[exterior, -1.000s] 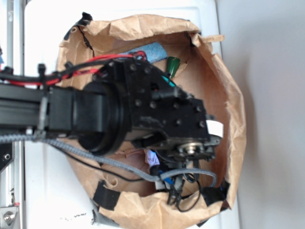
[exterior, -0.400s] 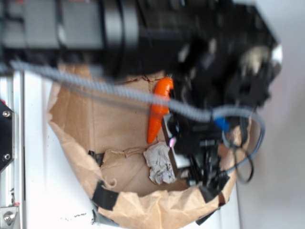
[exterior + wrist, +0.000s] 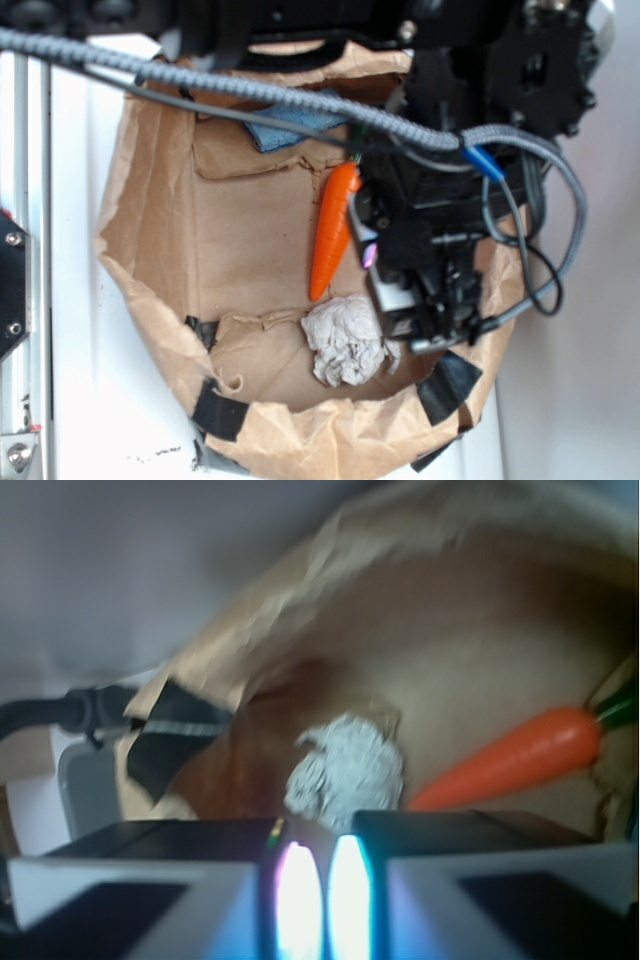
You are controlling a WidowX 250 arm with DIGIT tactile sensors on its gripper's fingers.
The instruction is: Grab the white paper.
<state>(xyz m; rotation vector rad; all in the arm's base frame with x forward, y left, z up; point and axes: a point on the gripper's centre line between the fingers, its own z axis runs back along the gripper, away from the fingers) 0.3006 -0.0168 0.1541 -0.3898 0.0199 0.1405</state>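
Paper (image 3: 346, 341) lies crumpled on the bag (image 3: 240, 250) floor, at six o'clock from the carrot (image 3: 333, 230). The end effector (image 3: 425, 310) has swung from over the bag's centre to beside the paper; jaws look together, empty, so grasping remains.

A white panelled surface (image 3: 110, 400) is seen beneath everything, running from 12 o'clock down to 6 o'clock along the left of the exterior view. At 9 o'clock a metal rail (image 3: 25, 250) with screws is fixed along its edge. A plain pale grey wall (image 3: 590, 400) is shown at 3 to 5 o'clock. In the wrist view the same grey wall (image 3: 130, 570) is blurred at 11 o'clock. Soft, even light is cast throughout.
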